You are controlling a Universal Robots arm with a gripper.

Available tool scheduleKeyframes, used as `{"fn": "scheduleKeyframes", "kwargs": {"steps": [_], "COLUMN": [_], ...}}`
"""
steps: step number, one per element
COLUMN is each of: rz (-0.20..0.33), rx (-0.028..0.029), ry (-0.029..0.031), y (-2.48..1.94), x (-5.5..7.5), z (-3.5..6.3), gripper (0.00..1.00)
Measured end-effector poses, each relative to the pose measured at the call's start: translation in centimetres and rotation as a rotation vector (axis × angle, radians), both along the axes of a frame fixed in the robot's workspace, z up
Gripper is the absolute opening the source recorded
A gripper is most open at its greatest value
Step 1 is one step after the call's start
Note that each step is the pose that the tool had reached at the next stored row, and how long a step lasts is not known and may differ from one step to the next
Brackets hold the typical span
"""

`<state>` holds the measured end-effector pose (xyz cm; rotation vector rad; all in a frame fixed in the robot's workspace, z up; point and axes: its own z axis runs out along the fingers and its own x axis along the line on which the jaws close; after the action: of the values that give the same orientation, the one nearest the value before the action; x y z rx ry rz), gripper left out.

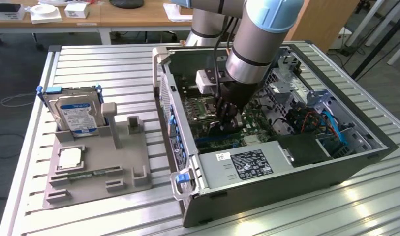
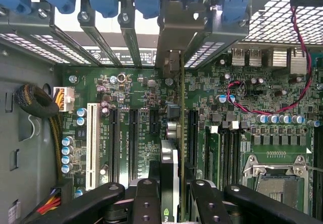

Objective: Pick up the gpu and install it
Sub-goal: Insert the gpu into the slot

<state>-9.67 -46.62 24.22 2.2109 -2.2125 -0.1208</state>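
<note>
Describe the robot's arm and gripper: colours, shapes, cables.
The arm is a silver-grey cylindrical tube with pale-blue joint caps and a black band. A black cable runs alongside it. A white box is mounted at the wrist. The gripper is black, with bolted linkage fingers.

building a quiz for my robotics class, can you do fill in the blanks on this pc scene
1. The black gripper holds the thin black-faced gpu card above the ____ motherboard.
2. The silver hard drive with the blue-white label stands ____ the open grey metal computer case.
3. The grey plastic stand under that drive is at the exterior view's ____.
Missing: green; outside; left.
</note>
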Motion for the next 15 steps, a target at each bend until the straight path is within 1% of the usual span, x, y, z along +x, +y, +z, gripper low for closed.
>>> {"fn": "scheduleKeyframes", "kwargs": {"steps": [7, 15], "rz": [0.000, 0.000], "rx": [0.0000, -0.0001], "ry": [-0.0001, 0.0000], "y": [0.10, 0.11], "x": [-0.05, -0.12], "z": [-0.06, -0.10], "gripper": [0.27, 0.27]}}
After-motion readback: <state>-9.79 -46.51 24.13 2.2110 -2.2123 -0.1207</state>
